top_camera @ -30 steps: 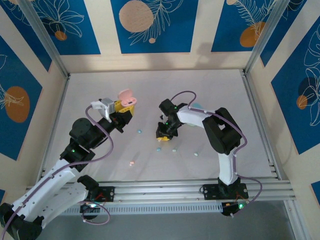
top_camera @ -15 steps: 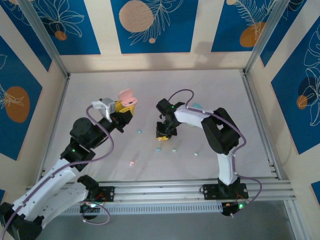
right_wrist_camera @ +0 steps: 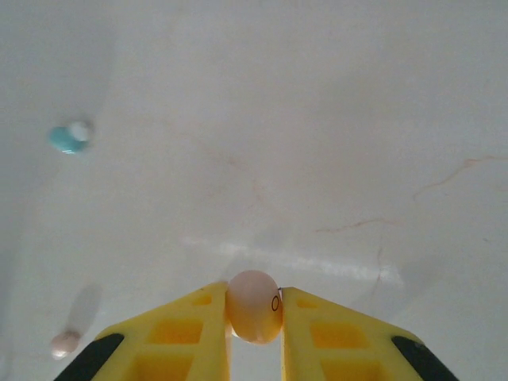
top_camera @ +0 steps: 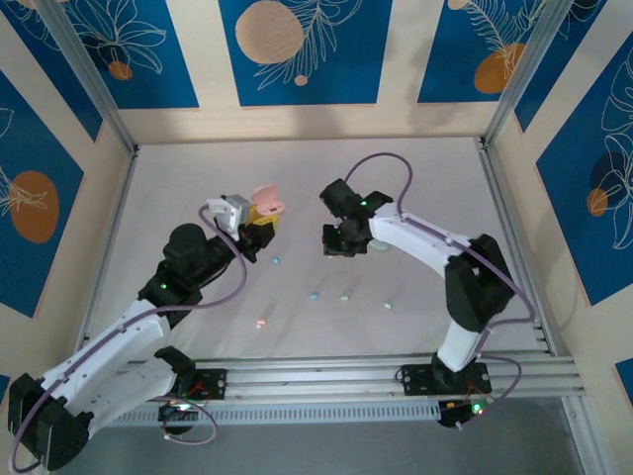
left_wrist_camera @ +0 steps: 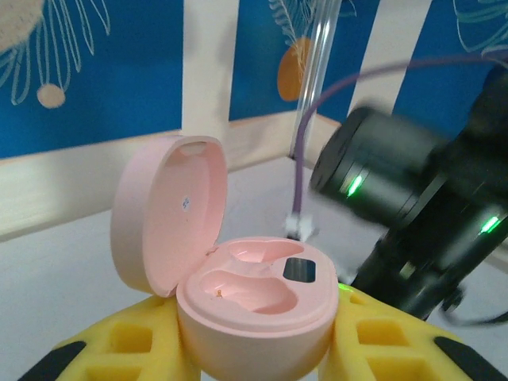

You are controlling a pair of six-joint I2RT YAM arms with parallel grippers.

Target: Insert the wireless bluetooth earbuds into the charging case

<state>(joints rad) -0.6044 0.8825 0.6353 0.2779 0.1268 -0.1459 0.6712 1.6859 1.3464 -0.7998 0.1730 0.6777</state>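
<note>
Our right fingers point(right_wrist_camera: 190, 327) now lift 1 pinched pink earbud point(right_wrist_camera: 254, 306) toward the charging case point(left_wrist_camera: 252, 321) our left fingers point(left_wrist_camera: 119, 349) clamp.

Pink case point(left_wrist_camera: 254, 317), pink earbud point(right_wrist_camera: 254, 306), blue floral walls point(top_camera: 341, 59)

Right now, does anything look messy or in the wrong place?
Yes. Several tiny earbuds lie scattered loose on the table, while the open pink case has both sockets empty. The right gripper pinches one pink earbud. Nothing looks broken.
</note>
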